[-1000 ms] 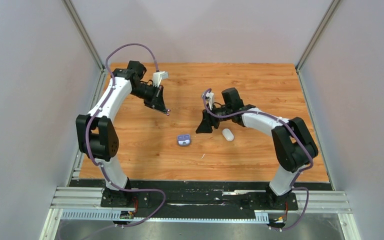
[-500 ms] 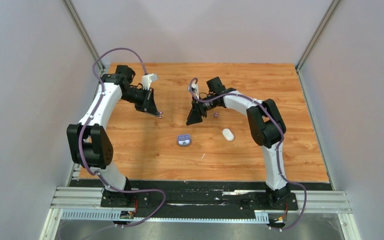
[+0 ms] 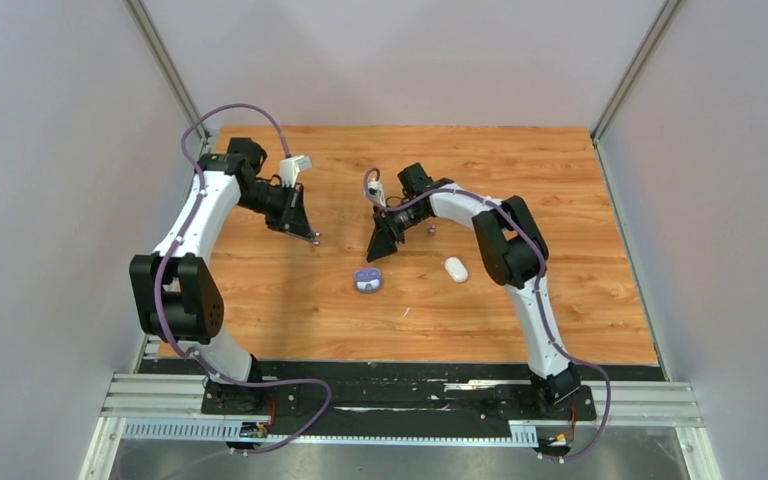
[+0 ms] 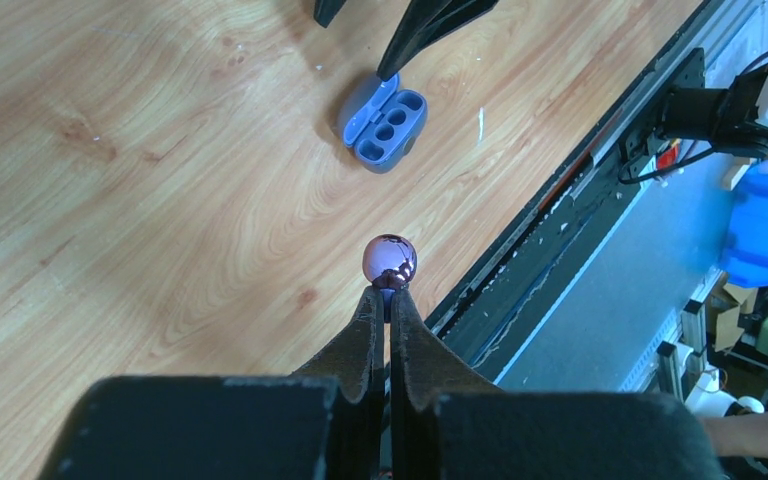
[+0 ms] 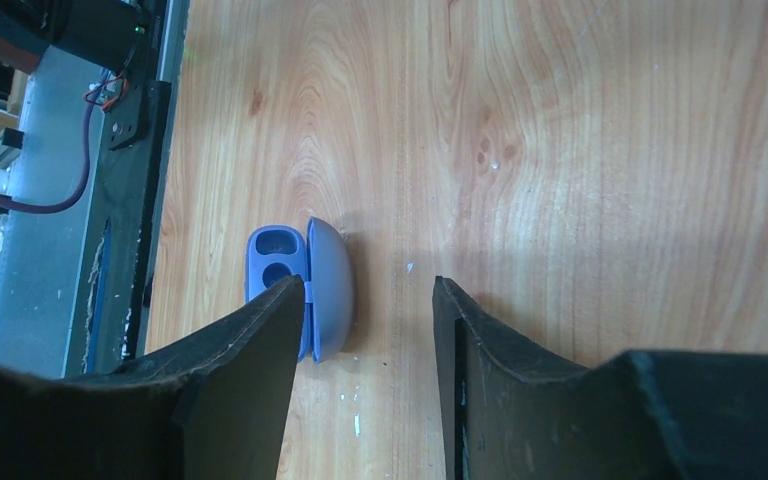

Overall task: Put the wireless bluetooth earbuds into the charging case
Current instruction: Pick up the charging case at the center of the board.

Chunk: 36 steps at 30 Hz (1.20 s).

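Note:
My left gripper [image 3: 312, 238] is shut on a dark purple earbud [image 4: 390, 260], held above the wood left of the open blue-purple charging case [image 3: 367, 281]. The case [image 4: 383, 123] shows empty sockets. My right gripper [image 3: 378, 250] is open and empty, just behind the case. In the right wrist view its fingertips [image 5: 370, 285] stand beside the raised lid of the case [image 5: 328, 290]. A second purple earbud [image 3: 430, 229] lies on the table to the right of the right gripper. No white earbuds show.
A closed white pebble-shaped case [image 3: 455, 269] lies right of the purple case. The wooden table [image 3: 290, 310] ends in a black rail [image 3: 400, 375] at the near edge. Grey walls stand on both sides.
My left gripper has drawn back to the left with the purple earbud. My right gripper has swung left to the purple case, uncovering the second purple earbud on the table.

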Tool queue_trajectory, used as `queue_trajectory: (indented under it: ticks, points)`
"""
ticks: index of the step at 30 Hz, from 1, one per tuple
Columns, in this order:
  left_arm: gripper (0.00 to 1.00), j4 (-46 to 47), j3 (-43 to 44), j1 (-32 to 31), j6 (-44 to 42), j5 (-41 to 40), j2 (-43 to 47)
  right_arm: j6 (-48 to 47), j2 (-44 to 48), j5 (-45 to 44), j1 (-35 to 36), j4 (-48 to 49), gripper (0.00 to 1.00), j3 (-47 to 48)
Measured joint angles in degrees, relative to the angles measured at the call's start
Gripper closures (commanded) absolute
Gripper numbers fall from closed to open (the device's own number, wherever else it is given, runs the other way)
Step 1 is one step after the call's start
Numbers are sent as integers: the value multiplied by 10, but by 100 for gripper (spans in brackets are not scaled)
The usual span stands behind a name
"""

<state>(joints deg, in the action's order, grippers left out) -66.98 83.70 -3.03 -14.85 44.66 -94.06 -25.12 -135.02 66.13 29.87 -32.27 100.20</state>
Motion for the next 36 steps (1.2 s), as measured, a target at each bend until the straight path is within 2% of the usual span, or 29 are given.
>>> queue_trajectory:
  ticks: [11,19,36]
  points:
    - [100,0,0,0,0,0,0,-15,-26,17,17,-29,56,16]
    - [100,0,0,0,0,1,0,-14,-35,30,24,-36,64,23]
    - [100,0,-3,0,0,5,0,-26,-38,29,28,-58,72,25]
